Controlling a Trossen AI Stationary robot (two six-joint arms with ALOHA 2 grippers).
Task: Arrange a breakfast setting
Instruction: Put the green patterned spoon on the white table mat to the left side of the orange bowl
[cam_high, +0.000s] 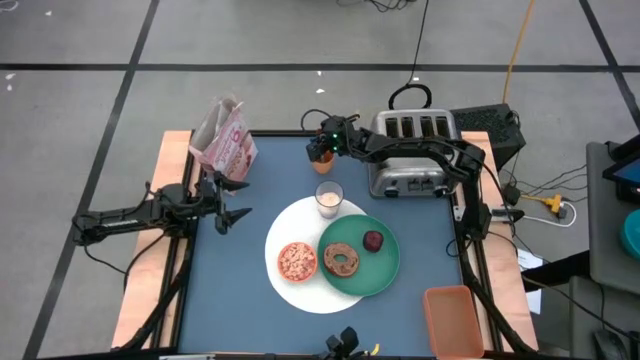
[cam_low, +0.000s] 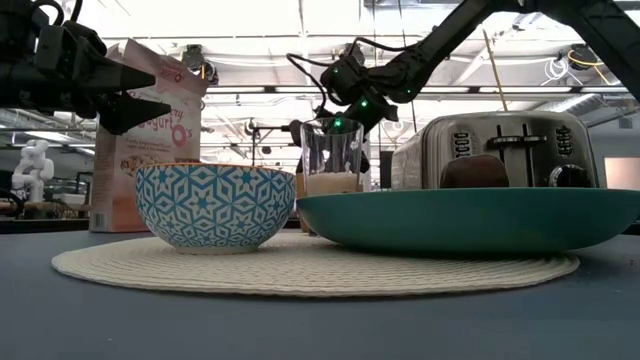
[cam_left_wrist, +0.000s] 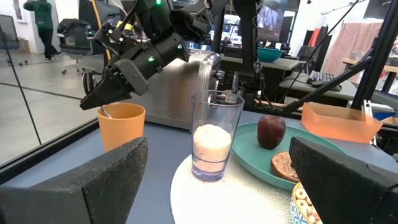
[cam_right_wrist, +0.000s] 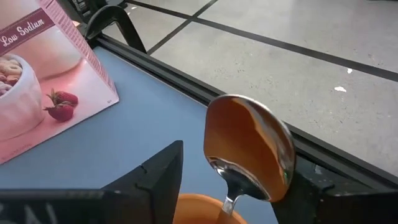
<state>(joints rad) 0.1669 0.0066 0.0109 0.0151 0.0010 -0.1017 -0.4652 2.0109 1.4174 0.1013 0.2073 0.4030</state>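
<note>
An orange cup (cam_high: 321, 156) stands near the table's far edge with a spoon (cam_right_wrist: 249, 146) upright in it, bowl end up. My right gripper (cam_right_wrist: 239, 163) slants down over the cup, open, its fingers on either side of the spoon's bowl. A milk glass (cam_high: 329, 198) stands on the white plate (cam_high: 308, 296). The plate also carries a cereal bowl (cam_high: 297, 261) and the green plate (cam_high: 388, 268), which holds the bagel (cam_high: 343, 259) and a dark red fruit (cam_high: 373, 241). My left gripper (cam_high: 225, 215) waits open at the table's left. My right gripper has the spoon's bowl (cam_right_wrist: 267, 155) between its two fingers, which come from above at a slant. Whether either finger touches it I cannot tell. The spoon's handle end stands in the cup (cam_right_wrist: 205, 210).
A silver toaster (cam_high: 410, 150) stands at the far right, just beside my right arm. A pink cereal box (cam_high: 225, 140) stands at the far left. An orange tray (cam_high: 455, 320) lies at the near right corner. Blue table surface is open on the near left.
</note>
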